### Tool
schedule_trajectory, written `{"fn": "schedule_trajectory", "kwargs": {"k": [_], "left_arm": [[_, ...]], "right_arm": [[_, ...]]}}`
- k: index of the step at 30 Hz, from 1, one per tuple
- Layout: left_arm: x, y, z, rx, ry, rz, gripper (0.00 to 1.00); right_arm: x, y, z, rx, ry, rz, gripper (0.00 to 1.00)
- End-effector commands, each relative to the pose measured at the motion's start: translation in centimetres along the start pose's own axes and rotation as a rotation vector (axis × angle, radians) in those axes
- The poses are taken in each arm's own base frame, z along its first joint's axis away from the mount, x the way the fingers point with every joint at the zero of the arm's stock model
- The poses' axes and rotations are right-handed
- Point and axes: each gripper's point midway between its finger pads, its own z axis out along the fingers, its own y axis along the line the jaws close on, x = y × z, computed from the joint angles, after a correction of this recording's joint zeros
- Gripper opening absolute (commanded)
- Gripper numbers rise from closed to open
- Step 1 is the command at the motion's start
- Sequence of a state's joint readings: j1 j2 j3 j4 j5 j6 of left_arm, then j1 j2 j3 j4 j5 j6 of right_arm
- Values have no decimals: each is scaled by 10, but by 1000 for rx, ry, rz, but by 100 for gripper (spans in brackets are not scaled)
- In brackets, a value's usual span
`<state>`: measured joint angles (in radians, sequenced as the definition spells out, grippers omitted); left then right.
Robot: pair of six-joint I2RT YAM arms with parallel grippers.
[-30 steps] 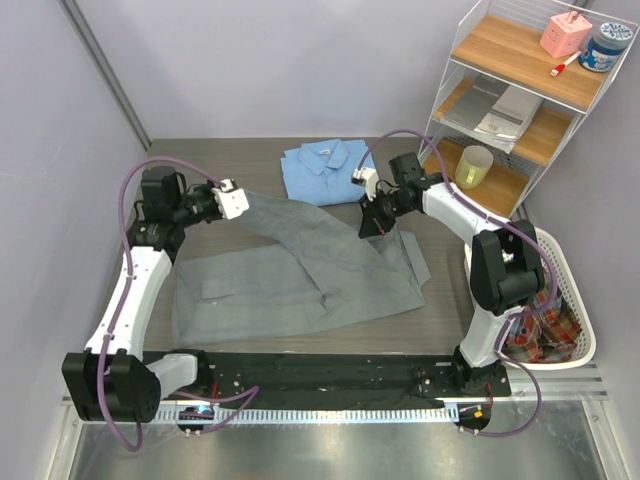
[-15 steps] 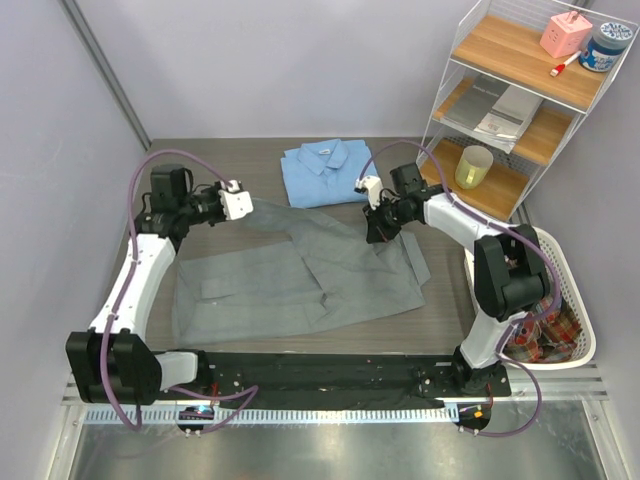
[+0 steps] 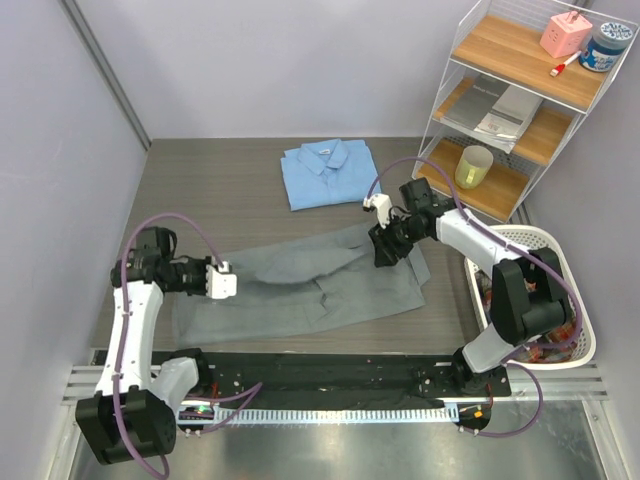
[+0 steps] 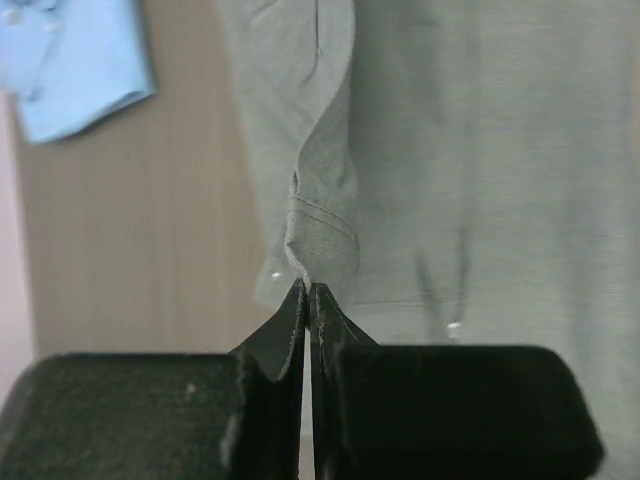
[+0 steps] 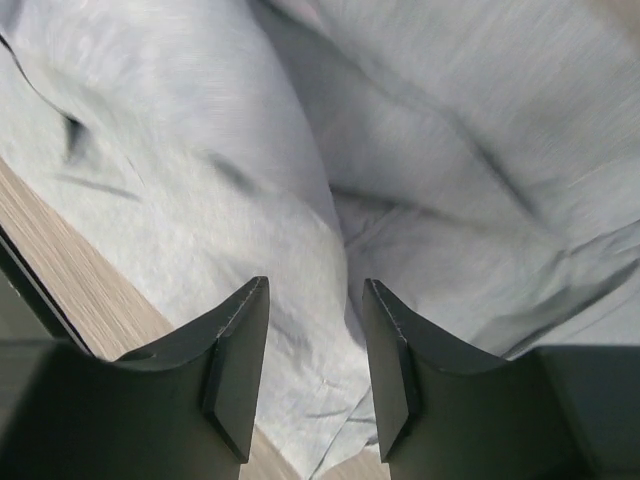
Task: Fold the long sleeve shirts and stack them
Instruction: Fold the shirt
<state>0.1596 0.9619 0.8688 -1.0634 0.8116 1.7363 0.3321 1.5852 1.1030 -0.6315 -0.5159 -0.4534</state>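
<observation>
Top external shows two shirts: one grey shirt (image 3: 300, 290), one blue shirt (image 3: 325, 175).

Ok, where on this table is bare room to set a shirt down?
Bare table at far left, between the wall and the blue shirt, behind the grey shirt. Narrow strip between grey shirt and basket. Crowded: near middle, with left tool and right tool at that shirt.

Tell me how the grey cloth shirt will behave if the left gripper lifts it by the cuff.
Probably floppy: the grey cloth shirt lies in soft folds, so it should drape, not hold shape. Likely light: the left gripper holds its sleeve cuff with only a fingertip pinch. Pulled, it would likely bunch up rather than slide whole.
</observation>
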Motion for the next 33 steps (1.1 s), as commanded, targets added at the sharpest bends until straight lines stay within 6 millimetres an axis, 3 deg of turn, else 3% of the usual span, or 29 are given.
{"fn": "schedule_trajectory", "kwargs": {"k": [1,4,6,8,11,14,20,21,22,25,27,30,31,33], "left_arm": [[-1,-54,11,121,-40,21,0],[11,-79,12,165,17,6,0],[22,-82,10,167,72,1,0],[22,-72,5,125,82,-8,0],[16,-40,-7,19,100,1,0],[15,-23,-19,-10,140,29,0],[48,-53,-14,124,238,75,0],[56,-68,-6,154,243,65,0],[64,-75,-3,167,264,69,2],[84,-93,4,202,325,118,36],[85,-95,2,182,344,49,42],[71,-86,-9,155,321,-126,57],[61,-66,-19,117,315,-146,62],[45,-65,-22,161,254,-266,66]], "right_arm": [[27,5,-1,2,82,-13,47],[40,14,-10,-20,110,-52,47],[46,20,-19,-21,108,-108,51],[55,24,-24,-16,117,-130,52],[66,23,-23,-10,156,-122,51],[76,21,-21,-3,186,-121,45],[86,21,-21,-8,224,-114,34],[85,23,-23,-10,221,-116,34],[86,26,-25,-18,222,-113,34],[76,33,-32,-41,194,-111,35],[62,36,-35,-50,156,-109,35],[37,39,-40,-63,90,-79,35],[30,39,-39,-66,74,-70,35],[21,36,-36,-58,54,-41,35]]}}
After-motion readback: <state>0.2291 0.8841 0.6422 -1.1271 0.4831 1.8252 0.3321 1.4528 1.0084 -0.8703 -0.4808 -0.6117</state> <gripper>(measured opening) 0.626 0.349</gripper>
